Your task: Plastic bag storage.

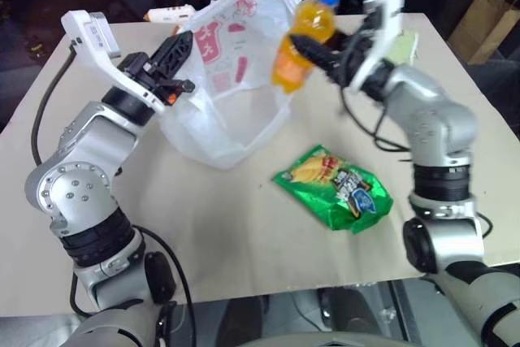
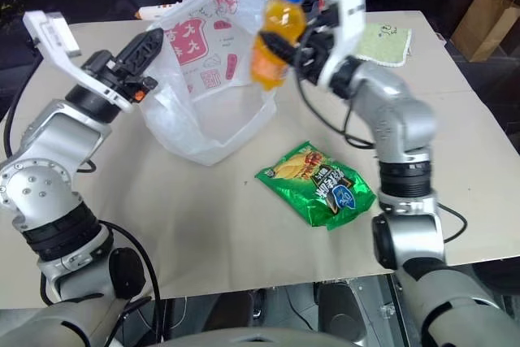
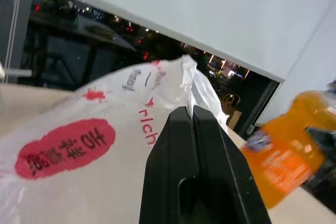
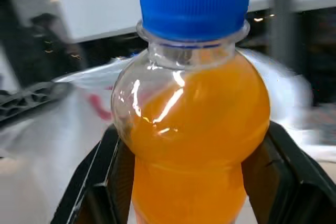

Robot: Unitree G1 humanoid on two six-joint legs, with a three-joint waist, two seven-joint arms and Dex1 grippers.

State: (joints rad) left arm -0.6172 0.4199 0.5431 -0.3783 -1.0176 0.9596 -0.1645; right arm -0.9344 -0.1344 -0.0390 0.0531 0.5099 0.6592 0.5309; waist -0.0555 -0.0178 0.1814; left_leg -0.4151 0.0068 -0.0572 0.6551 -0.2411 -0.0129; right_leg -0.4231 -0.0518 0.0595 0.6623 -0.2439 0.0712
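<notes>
1. Plastic bag (image 1: 231, 79), thin translucent white with red print, gapes near the desk's (image 1: 203, 233) far edge, its rim pinched in the closed left gripper (image 1: 180, 58).
2. Right gripper (image 1: 313, 46) clamps an orange drink bottle (image 1: 305, 38) above the bag.

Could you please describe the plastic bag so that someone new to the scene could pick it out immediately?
On the beige table, look toward the far left. The plastic bag stands there, its edge pinched up by the left end effector. It is thin, translucent white with red print, unlike the green snack packet lying nearer.
</notes>
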